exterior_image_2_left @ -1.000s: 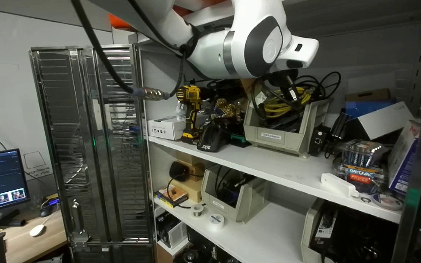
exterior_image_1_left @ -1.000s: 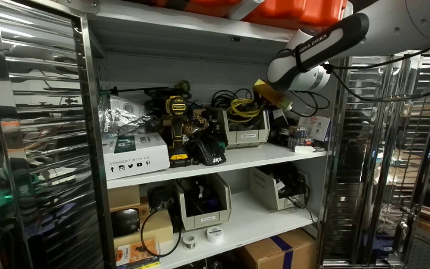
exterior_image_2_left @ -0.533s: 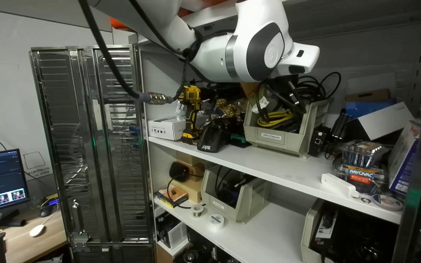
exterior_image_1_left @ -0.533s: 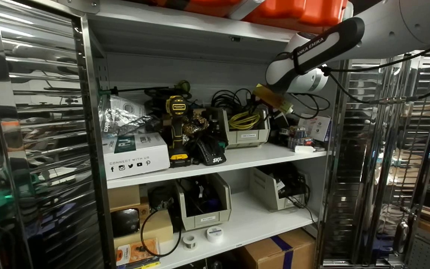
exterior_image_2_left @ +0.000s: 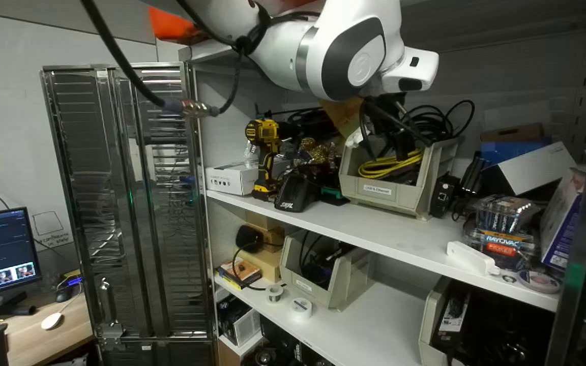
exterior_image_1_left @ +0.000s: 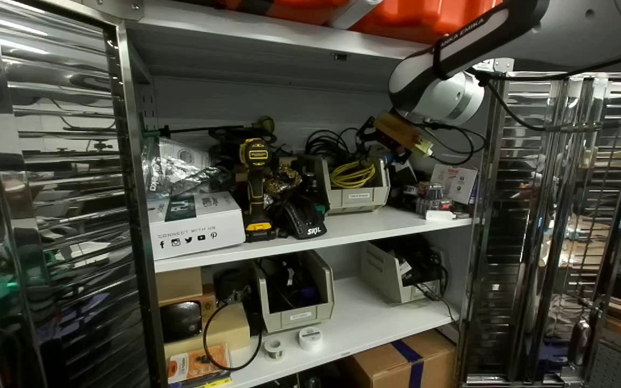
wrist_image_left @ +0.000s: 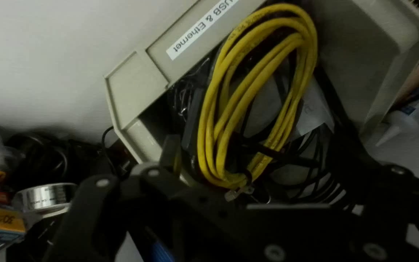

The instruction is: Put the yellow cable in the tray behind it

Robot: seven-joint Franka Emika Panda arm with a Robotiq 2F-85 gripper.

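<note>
Gripper (wrist_image_left: pixel 256 140) hangs over tray (wrist_image_left: pixel 133 87), fingers (wrist_image_left: pixel 171 154) spread wide apart; cannot tell if either touches yellow cable (wrist_image_left: pixel 239 94). Arm (exterior_image_2_left: pixel 359 61) above tray. Cable lies loosely coiled inside tray, just behind "USB & Ethernet" label (wrist_image_left: pixel 202 29). Black cables (exterior_image_1_left: pixel 317 143) loop up at tray's back, in both exterior views. Beside tray, same shelf (exterior_image_2_left: pixel 405 231): black SKIL-marked item (exterior_image_1_left: pixel 304 218), drill (exterior_image_1_left: pixel 256 186) beyond it, white box (exterior_image_1_left: pixel 197 226) past that. Opposite side of tray: Rayovac battery pack (exterior_image_2_left: pixel 501 231). Below tray, lower shelf (exterior_image_1_left: pixel 356 307): two more grey bins (exterior_image_1_left: pixel 276 321).
</note>
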